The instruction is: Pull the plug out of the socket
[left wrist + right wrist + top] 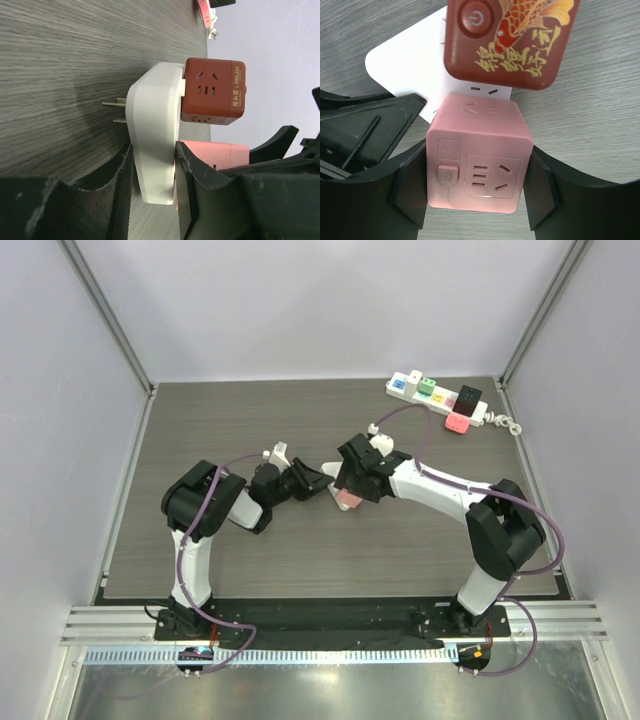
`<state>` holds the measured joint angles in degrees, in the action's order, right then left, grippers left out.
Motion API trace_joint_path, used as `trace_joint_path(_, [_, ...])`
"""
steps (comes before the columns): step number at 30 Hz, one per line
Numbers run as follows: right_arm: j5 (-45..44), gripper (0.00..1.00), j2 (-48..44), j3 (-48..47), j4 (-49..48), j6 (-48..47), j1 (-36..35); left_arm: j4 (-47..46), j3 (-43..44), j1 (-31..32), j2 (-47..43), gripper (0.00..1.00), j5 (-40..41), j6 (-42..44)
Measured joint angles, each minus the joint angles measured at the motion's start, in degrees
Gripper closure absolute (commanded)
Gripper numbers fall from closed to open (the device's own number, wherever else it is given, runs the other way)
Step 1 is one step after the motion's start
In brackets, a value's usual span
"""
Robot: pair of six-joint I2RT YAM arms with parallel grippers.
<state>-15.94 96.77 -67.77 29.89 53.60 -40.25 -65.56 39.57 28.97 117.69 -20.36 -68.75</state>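
Observation:
My left gripper (pixel 152 165) is shut on the edge of a flat white socket block (pixel 152 120), whose metal prongs point at the table. Two cube plugs sit against the block's other face. One is a dark red cube (pixel 212 90) and the other a pink cube (pixel 220 152). In the right wrist view my right gripper (pixel 476 185) is shut on the pink cube (pixel 477 160), one finger on each side. The red cube (pixel 512 40) and the white socket block (pixel 405 65) lie beyond it. From above, both grippers meet at mid-table around the pink cube (pixel 347 500).
A white power strip (pixel 440 395) lies at the back right, carrying blue, green, black and pink adapters, with its cord coiled at the table's right edge (pixel 510 425). Grey walls close in the wooden tabletop (pixel 250 420) on three sides.

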Motion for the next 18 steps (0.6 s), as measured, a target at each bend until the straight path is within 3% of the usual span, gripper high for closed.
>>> trace_joint_path(9, [0.2, 0.99, -5.0, 8.5, -8.0, 0.7, 0.2, 0.6, 0.0, 0.1, 0.0, 1.00, -0.9, 0.4])
trace_joint_path(18, [2.4, 0.99, -5.0, 7.8, -5.9, 7.8, 2.1, 3.0, -0.1, 0.4, -2.3, 1.00, 0.5, 3.2])
